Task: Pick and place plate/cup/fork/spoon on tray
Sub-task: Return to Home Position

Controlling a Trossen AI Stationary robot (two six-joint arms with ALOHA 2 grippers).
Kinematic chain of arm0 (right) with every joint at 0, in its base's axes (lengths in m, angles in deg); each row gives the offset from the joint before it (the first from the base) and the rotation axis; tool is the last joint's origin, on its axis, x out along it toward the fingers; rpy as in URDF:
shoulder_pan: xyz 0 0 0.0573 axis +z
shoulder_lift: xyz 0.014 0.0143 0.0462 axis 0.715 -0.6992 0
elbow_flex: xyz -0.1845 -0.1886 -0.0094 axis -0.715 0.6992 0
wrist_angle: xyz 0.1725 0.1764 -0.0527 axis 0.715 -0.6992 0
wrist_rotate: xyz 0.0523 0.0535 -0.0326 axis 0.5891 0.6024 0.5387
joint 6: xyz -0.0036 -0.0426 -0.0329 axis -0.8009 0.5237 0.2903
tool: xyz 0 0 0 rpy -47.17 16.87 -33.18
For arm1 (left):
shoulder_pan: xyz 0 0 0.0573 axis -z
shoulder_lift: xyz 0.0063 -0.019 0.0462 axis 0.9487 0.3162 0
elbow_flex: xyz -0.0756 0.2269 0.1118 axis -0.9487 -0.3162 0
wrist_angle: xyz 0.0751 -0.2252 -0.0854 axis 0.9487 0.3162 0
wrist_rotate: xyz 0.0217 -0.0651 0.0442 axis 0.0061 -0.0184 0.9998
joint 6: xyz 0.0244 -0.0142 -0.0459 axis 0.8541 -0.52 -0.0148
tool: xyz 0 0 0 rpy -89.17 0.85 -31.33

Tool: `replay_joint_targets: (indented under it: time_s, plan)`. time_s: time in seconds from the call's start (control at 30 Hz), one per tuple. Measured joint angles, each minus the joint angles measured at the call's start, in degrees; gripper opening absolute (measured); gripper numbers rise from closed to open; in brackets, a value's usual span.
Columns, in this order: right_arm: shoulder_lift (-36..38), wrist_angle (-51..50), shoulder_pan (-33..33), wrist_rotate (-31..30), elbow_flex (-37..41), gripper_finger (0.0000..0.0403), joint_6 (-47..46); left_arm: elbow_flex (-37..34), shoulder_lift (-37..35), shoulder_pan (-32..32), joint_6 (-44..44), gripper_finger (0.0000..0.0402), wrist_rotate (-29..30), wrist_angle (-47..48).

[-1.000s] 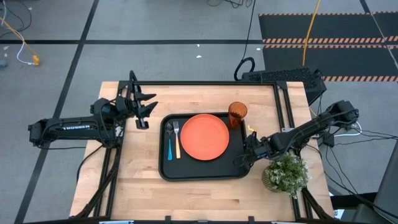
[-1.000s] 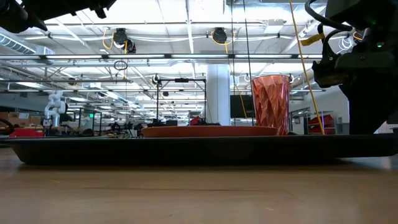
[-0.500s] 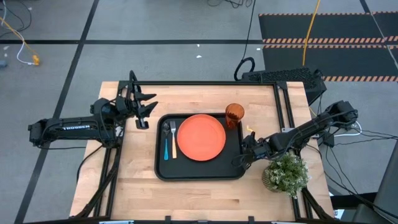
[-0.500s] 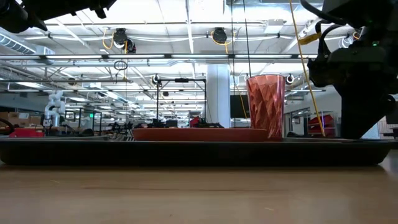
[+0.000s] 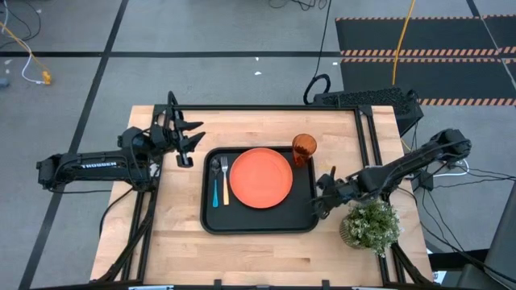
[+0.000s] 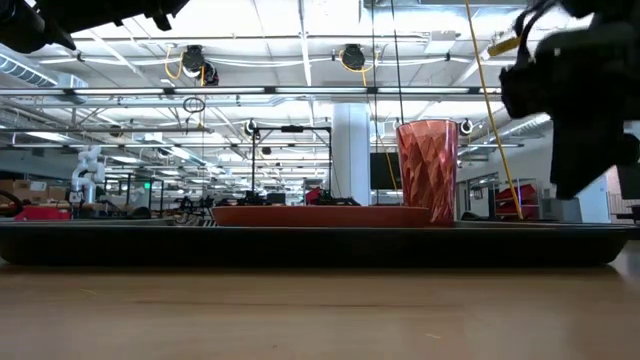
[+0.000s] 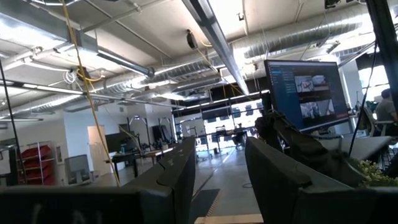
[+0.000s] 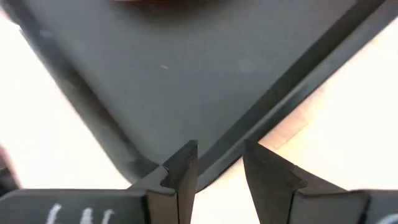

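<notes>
The black tray [image 5: 305,216] lies mid-table. Resting flat on it are the orange plate [image 5: 264,177], the tan-handled fork [image 5: 227,184] and the blue-handled spoon [image 5: 216,187], both left of the plate. The orange cup [image 5: 304,149] stands upright in its far right corner. In the low view, the cup [image 6: 428,168] rises behind the plate [image 6: 320,212]. My right gripper [image 5: 320,205] hangs open just above the tray's near right corner [image 8: 143,163], its fingers pointing steeply down, clear of the rim. My left gripper [image 5: 189,137] stays raised and open beyond the tray's far left corner.
A small potted plant [image 5: 369,225] stands close to the right arm, near the table's right edge. Bare wood lies in front of the tray and to its left. A black frame [image 5: 367,98] sits past the table's far right corner.
The tray, with plate, cup, fork and spoon on it, slid a short way toward the table's left edge, the right gripper going with it at its near right corner. The tray then stayed put while the right gripper rose off the rim and tipped less steeply.
</notes>
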Motion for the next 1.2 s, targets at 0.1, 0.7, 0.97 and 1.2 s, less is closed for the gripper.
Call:
replay_joint_targets:
  time_s: [0.1,0.7,0.97,1.2]
  plan:
    - [4.5,-1.9,0.0,0.0,-0.4,0.0118,0.2,0.0,0.0,0.0,0.0,0.0143,0.0,0.4]
    - [30.4,-19.3,8.7,-21.0,-5.6,0.0001,16.6,2.0,-11.3,0.9,-8.8,0.0004,-2.6,26.9]
    - [39.8,-19.6,16.6,-32.0,-2.4,0.0000,24.0,-2.5,-28.2,1.2,-18.1,0.0002,-4.6,38.8]
    - [48.8,-12.2,21.0,-34.3,5.4,0.0000,27.4,-16.9,-39.2,1.2,-27.6,0.0001,-3.3,28.9]
